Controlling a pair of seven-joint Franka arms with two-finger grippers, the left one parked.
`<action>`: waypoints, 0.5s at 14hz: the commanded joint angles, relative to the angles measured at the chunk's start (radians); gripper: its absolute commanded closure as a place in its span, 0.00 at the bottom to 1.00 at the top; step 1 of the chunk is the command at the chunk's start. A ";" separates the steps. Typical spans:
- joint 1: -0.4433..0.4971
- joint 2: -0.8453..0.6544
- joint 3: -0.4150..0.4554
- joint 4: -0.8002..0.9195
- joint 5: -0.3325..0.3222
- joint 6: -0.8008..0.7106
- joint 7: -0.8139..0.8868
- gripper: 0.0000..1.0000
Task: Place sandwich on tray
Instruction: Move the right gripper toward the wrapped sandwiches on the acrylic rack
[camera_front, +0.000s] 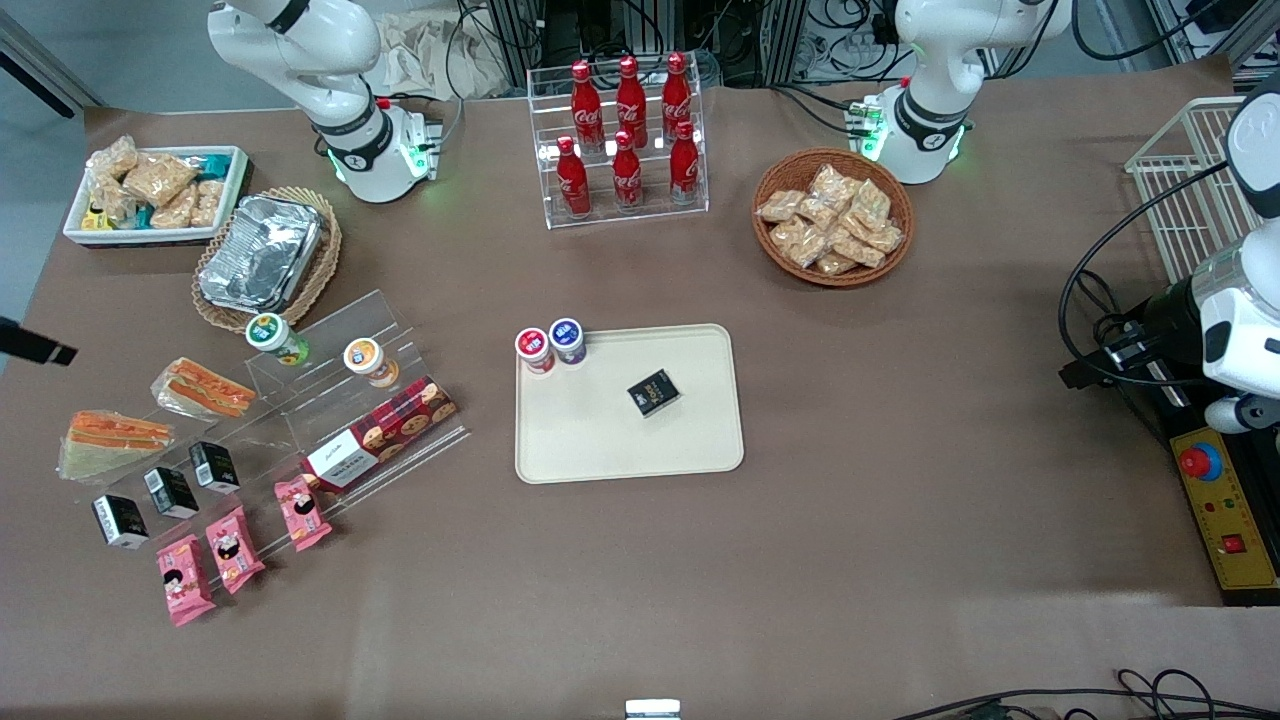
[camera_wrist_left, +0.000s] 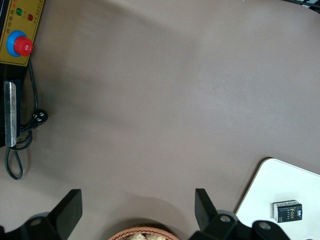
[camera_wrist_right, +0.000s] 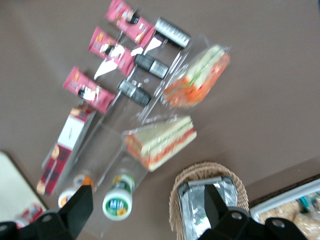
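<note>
The sandwich (camera_front: 112, 440), a clear-wrapped wedge of pale greenish-white bread with orange layers, lies on a clear acrylic step stand toward the working arm's end of the table. It also shows in the right wrist view (camera_wrist_right: 200, 75). A similar wrapped sandwich with tan bread (camera_front: 205, 388) lies beside it, farther from the front camera. The cream-beige tray (camera_front: 620, 450) sits mid-table holding two small cups and a black box. My right gripper (camera_wrist_right: 147, 207) is open and empty, high above the green-lidded cup (camera_wrist_right: 118, 202) and foil container. Its fingertips show at the left edge of the front view.
On the stand are black boxes (camera_front: 172, 490), pink snack packs (camera_front: 235, 548), a cookie box (camera_front: 380, 435) and an orange-lidded cup (camera_front: 366, 360). A foil container in a wicker basket (camera_front: 262, 255), a white snack tray (camera_front: 155, 190), a cola rack (camera_front: 625, 135) and a snack basket (camera_front: 832, 217) stand farther back.
</note>
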 joint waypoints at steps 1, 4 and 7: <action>-0.039 0.041 0.008 0.003 0.020 0.077 0.211 0.01; -0.068 0.096 0.005 0.002 0.013 0.155 0.397 0.01; -0.105 0.136 0.005 0.000 0.025 0.217 0.617 0.02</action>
